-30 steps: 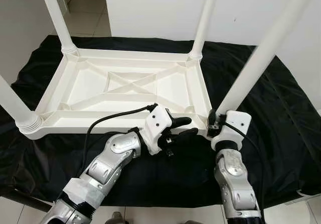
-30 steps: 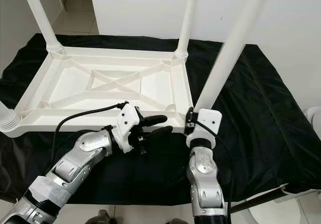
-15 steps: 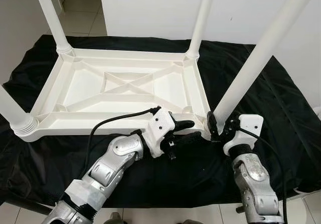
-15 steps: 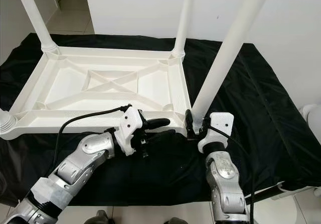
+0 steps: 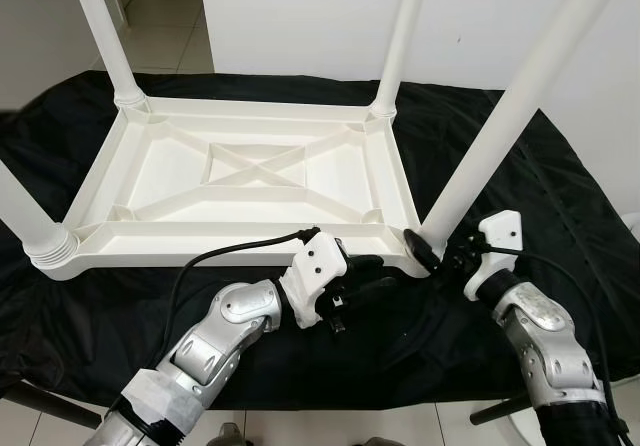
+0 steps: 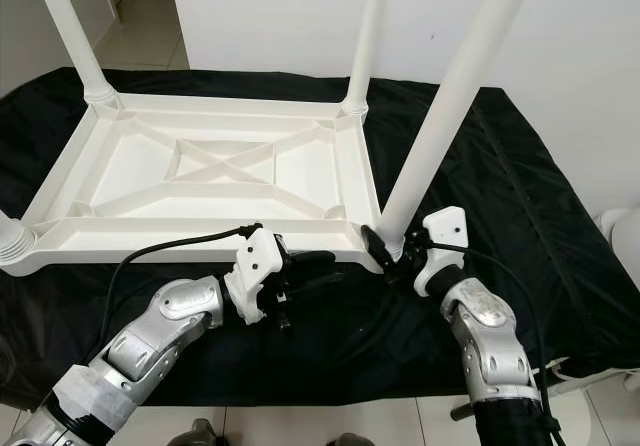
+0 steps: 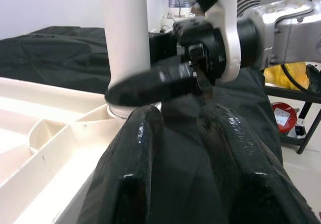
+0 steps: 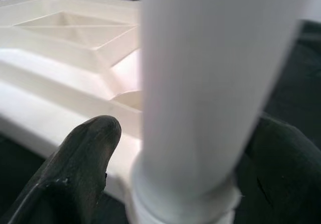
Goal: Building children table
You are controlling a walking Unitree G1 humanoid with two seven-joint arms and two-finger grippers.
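Upturned white children's table lies on the black cloth; my right gripper straddles the near-right table leg at its base, fingers spread either side, leg upright, while my left gripper, fingers apart and empty, hovers just beside the near rim.

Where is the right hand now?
At the tabletop's near right corner, the right hand straddles the base of the leg, with the left hand just beside it.
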